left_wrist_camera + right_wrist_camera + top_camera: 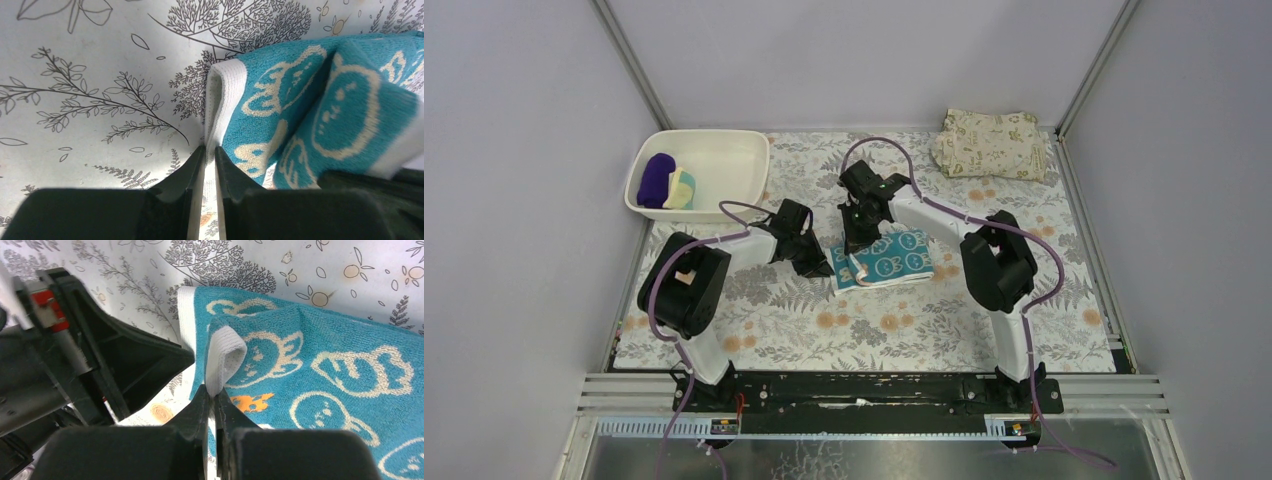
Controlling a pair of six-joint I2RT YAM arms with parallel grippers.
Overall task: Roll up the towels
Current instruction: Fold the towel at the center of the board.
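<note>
The teal towel (894, 260) lies near the centre of the leaf-printed table (874, 335), long axis running left to right. The left gripper (821, 264) is at its left end and the right gripper (857, 243) at its far-left corner; jaw positions cannot be resolved from this angle. The white basin (724, 145) stands at the far-left corner of the table and contains the purple towel (656, 180) and, touching it on the right, the pale yellow towel (683, 188). A folded beige leaf-printed cloth (991, 143) rests at the far-right corner, well apart from both arms.
</note>
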